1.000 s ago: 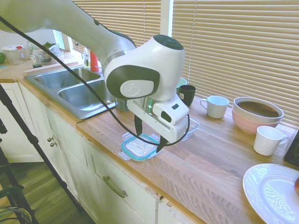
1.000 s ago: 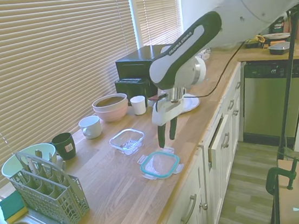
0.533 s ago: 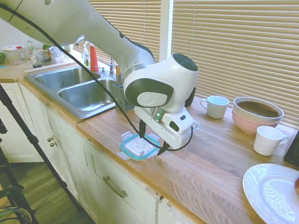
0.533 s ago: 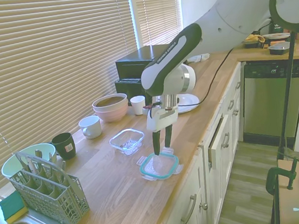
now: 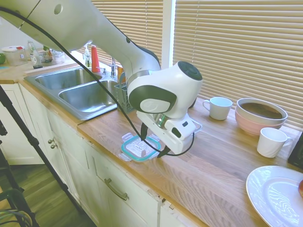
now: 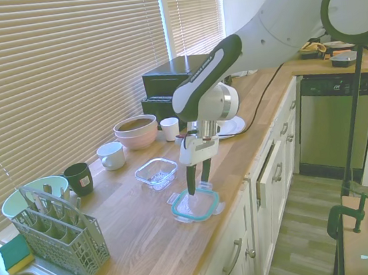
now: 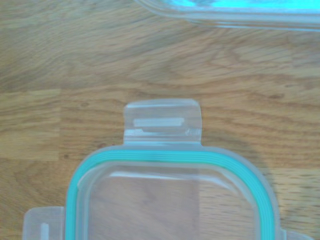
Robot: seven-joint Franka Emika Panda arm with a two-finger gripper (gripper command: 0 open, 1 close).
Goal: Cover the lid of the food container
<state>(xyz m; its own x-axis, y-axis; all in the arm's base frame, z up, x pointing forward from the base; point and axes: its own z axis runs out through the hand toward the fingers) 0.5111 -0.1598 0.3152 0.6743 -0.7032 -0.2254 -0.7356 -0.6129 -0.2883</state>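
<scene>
The lid [image 5: 136, 149], clear with a teal rim and snap tabs, lies flat on the wooden counter near its front edge. My gripper [image 5: 154, 144] stands open right down at the lid [image 6: 196, 205]. Its fingers are spread over the lid's side toward the plate, tips at about the lid's height. The gripper [image 6: 199, 185] holds nothing. Just behind the lid, the empty food container [image 6: 156, 172] stands toward the blinds; the arm hides most of it in the first exterior view. The wrist view shows the lid's teal rim [image 7: 172, 156], snap tabs [image 7: 162, 123] and the container's edge [image 7: 225, 14].
Along the blinds stand a white mug [image 5: 219, 107], a pink bowl [image 5: 259, 118], a white cup [image 5: 271, 141] and a dark mug [image 6: 78, 178]. A white plate [image 5: 274, 196] lies at the right. A cutlery basket [image 6: 58, 230], a pale green bowl [image 6: 17, 201] and the sink [image 5: 80, 90] lie the other way.
The gripper has come down from above the lid to its level and shifted slightly toward the blinds. Its fingers stay spread. The lid and container have not moved.
</scene>
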